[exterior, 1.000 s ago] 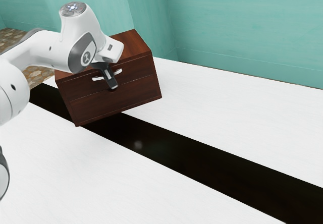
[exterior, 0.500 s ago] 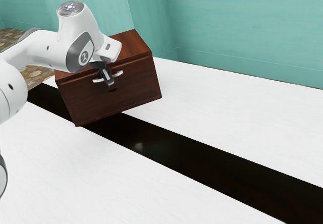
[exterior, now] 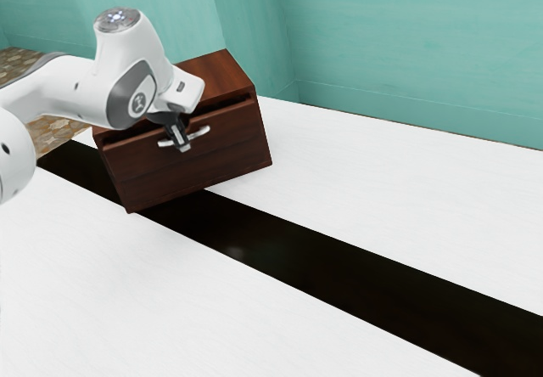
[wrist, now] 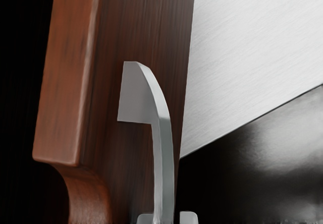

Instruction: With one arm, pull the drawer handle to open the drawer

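Drawer handle [exterior: 199, 130]: a silver bar on the upper drawer front [exterior: 227, 120] of the brown cabinet [exterior: 212, 163], which sits far back toward the exterior view's left on the white tabletop [exterior: 382, 182].
End effector [exterior: 180, 140]: pinching the handle near its middle, one black finger on each side.
Wrist view: the handle [wrist: 162, 133] stands off the wood front and runs down to my hand.
Change: in the last second my hand has drawn back and the handle came with it. A dark gap now shows under the cabinet's top.
Drawer: slightly open, most of its travel left.
Meaning: the grip is holding, I judge, so a straight pull should carry on.
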Controlling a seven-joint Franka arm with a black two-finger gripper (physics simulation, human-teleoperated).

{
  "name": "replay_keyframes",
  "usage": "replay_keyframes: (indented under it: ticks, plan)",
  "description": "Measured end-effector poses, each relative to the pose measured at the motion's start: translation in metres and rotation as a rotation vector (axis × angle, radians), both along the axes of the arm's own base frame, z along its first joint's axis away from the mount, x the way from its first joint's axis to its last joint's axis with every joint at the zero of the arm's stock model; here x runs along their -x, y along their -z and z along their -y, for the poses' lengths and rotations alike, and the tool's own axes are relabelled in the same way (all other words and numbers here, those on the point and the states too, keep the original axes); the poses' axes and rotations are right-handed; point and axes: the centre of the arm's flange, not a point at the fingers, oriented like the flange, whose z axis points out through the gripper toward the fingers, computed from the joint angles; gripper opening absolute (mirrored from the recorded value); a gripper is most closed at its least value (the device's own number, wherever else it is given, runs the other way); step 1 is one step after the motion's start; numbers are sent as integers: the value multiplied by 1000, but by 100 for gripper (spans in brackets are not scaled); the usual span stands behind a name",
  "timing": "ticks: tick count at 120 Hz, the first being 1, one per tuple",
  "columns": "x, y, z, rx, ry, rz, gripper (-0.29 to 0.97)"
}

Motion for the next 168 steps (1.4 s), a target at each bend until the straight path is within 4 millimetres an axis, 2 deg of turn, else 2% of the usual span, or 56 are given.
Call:
replay_keyframes:
  ticks: [91,168]
  plan:
    - [32,-6,56,26,48,-2,-8]
    - [59,-7,94,33,52,16,-11]
